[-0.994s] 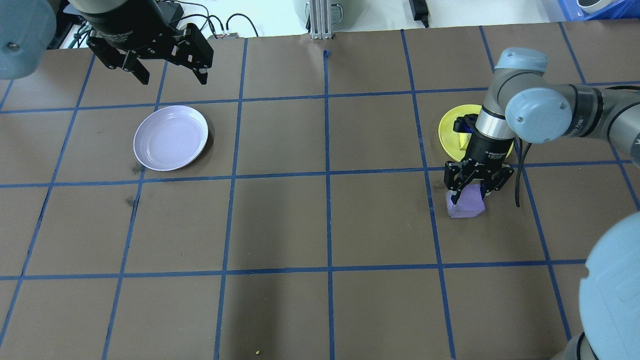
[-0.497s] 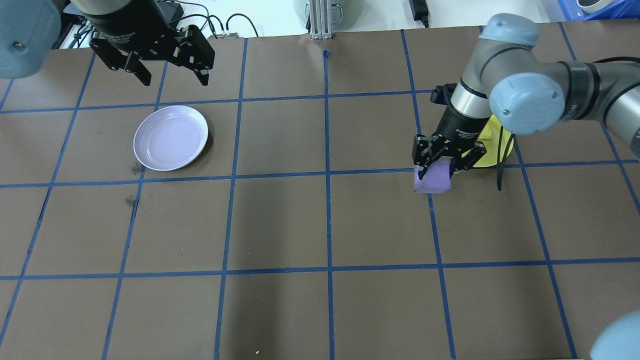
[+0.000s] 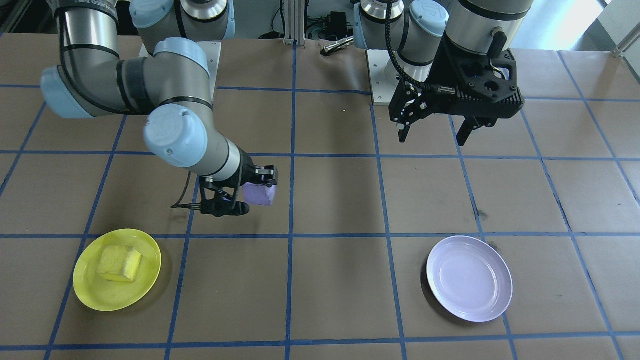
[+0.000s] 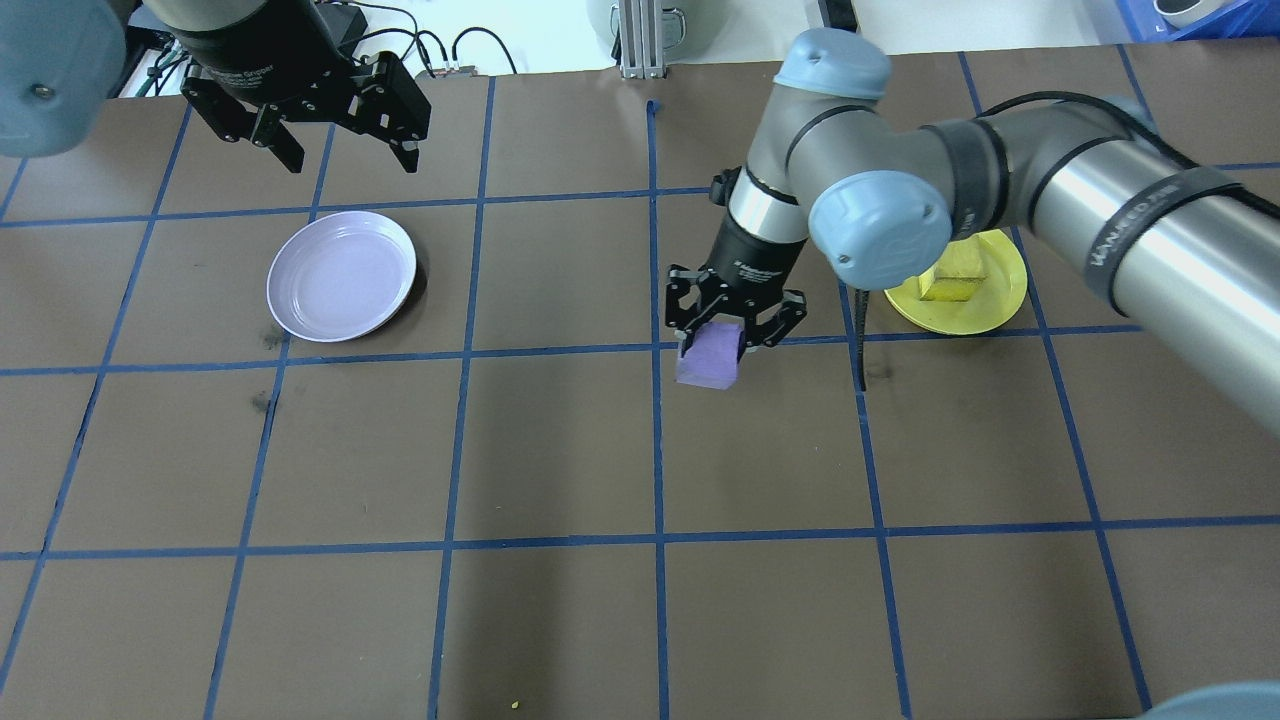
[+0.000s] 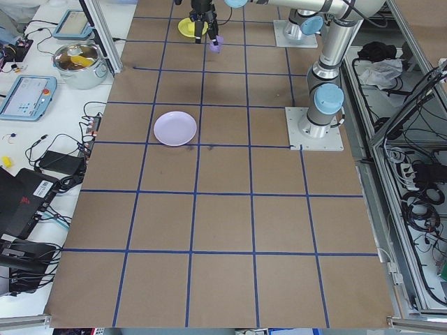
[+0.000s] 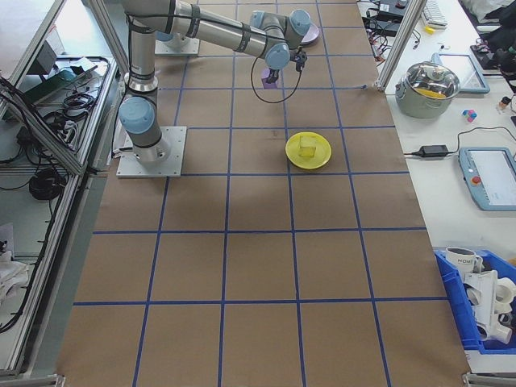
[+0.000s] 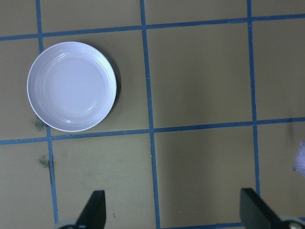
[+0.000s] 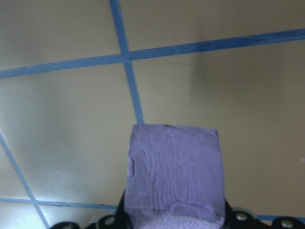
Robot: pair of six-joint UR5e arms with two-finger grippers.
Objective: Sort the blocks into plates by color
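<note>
Right end effector (image 4: pixel 735 330): its fingers are clamping the purple block (image 4: pixel 709 357) from two sides and carrying it above the surface (image 4: pixel 560 450), near the middle of the grid of blue tape lines (image 4: pixel 655 400).
Purple block: it is hanging clear of the brown paper, between the two plates and nearer the yellow one; the right wrist view is showing its rough face (image 8: pixel 174 171) filling the lower centre of the frame.
Left end effector (image 4: pixel 345 135): it is hovering with fingers spread wide and gripping nothing, just beyond the lavender plate (image 4: pixel 342 275).
Lavender plate: it is sitting on the robot's left half of the surface with nothing in it.
Yellow plate (image 3: pixel 90 292): it is lying on the robot's right half, with the yellow block (image 3: pixel 120 263) resting inside it.
</note>
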